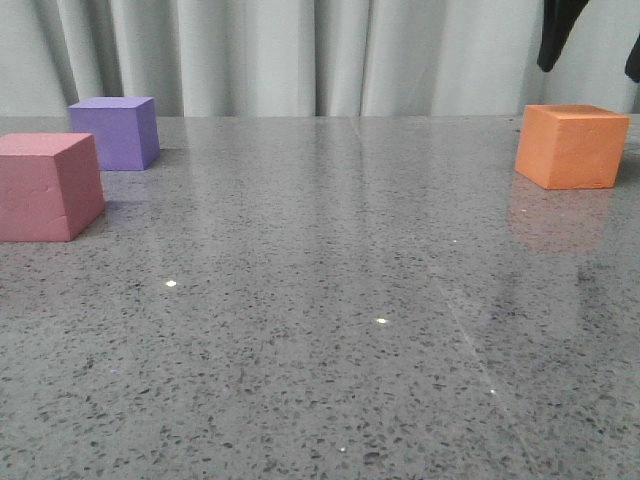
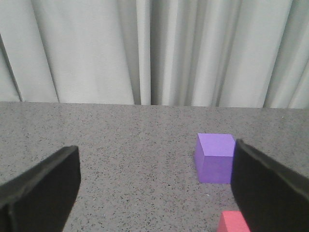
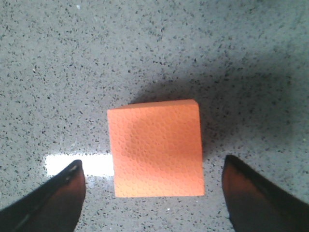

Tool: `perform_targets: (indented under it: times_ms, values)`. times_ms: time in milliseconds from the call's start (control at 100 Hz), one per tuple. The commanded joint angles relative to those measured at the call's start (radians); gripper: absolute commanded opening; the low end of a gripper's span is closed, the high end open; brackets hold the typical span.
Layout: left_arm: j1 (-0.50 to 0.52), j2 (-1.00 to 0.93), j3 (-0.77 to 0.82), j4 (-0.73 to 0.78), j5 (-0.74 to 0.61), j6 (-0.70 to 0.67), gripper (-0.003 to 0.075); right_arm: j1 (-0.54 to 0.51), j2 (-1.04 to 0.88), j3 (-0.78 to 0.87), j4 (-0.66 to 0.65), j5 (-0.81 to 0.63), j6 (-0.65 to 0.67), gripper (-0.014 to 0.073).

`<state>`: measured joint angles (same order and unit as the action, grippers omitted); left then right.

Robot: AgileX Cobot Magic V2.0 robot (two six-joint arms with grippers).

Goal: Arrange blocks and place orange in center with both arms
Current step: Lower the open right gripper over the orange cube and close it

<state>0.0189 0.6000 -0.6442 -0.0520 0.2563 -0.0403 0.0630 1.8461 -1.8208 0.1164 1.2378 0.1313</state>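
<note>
- The orange cube [image 1: 571, 145] sits flat on the grey speckled worktop [image 1: 330, 320], well apart from the other two blocks and on the robot's right of them.
- The right gripper [image 3: 153, 193] hangs directly above the orange cube; its jaws are spread wide, one dark finger on each side of the cube, touching neither face.
- In the front view only dark tips of that arm [image 1: 556, 35] show, high above the orange cube against the curtain [image 1: 300, 55].
- The purple cube [image 1: 116, 131] stands far to the left of the orange cube, near the curtain.
- The pink cube [image 1: 45, 186] rests just beside the purple cube, nearer the camera, with a small gap between them.
- The left gripper [image 2: 154, 188] is low over the worktop, far from the orange cube, its jaws released and holding nothing; the purple cube [image 2: 216, 157] lies ahead of it, beside one finger, and a corner of the pink cube [image 2: 235, 222] shows closer in.
</note>
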Motion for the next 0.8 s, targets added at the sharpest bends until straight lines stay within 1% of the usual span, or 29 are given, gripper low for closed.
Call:
perform_targets:
  times_ms: [0, 560, 790]
  values:
    - [0.002, 0.006, -0.036, -0.007, -0.086, -0.005, 0.0598, -0.003, -0.038, -0.033, 0.016, -0.015, -0.012, 0.0581]
    - [0.002, 0.006, -0.036, -0.007, -0.086, -0.005, 0.0598, -0.002, 0.067, -0.033, 0.016, 0.006, -0.017, 0.0581]
    - [0.002, 0.006, -0.036, -0.007, -0.086, -0.005, 0.0598, -0.002, 0.079, -0.033, 0.016, 0.009, -0.017, 0.0578]
